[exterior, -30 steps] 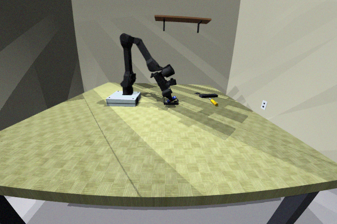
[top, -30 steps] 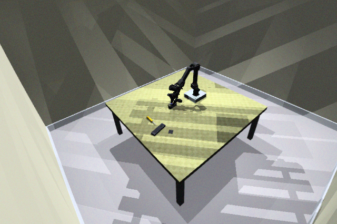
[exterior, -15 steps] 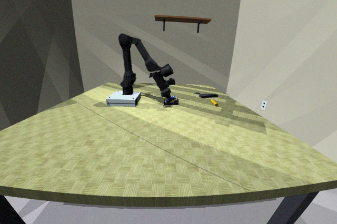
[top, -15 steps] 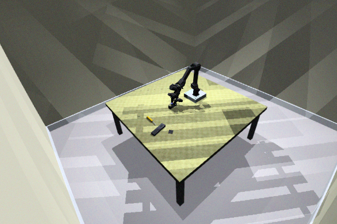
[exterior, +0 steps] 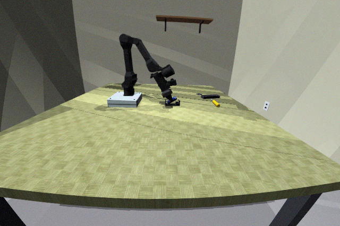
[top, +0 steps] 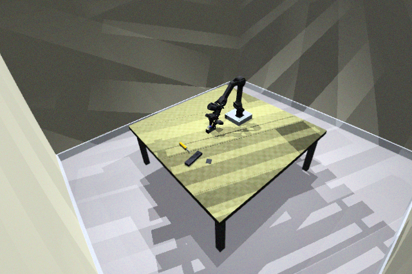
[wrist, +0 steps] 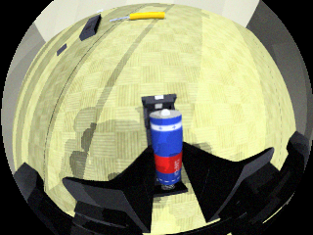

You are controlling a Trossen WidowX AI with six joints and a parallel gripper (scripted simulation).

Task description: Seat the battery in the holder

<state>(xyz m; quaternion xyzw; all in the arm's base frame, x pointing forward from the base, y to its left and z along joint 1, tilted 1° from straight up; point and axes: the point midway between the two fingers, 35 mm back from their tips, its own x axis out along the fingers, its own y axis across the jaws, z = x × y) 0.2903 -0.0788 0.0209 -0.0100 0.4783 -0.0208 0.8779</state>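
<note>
The blue battery [wrist: 167,139] [exterior: 173,98] with a red band is held between my gripper's fingers [wrist: 167,166] [exterior: 170,100]. My gripper is shut on it. The battery is tilted, its terminal end raised and pointing toward the lip end, its flat end low at the spring [wrist: 168,186]. The black holder [wrist: 158,99] [exterior: 172,104] [top: 208,130] lies on the table under the battery. The terminal end stands above the holder, not under the lip. The fingers and battery hide most of the holder's inside and its sides.
A yellow-handled screwdriver [top: 183,145] [exterior: 215,103] [wrist: 147,16], a black remote-like bar [top: 193,158] [exterior: 210,96] [wrist: 90,27] and a small dark square [top: 208,161] [wrist: 62,49] lie on the table [top: 252,164] away from the holder. The arm's pale base [top: 238,118] [exterior: 122,102] stands behind the gripper.
</note>
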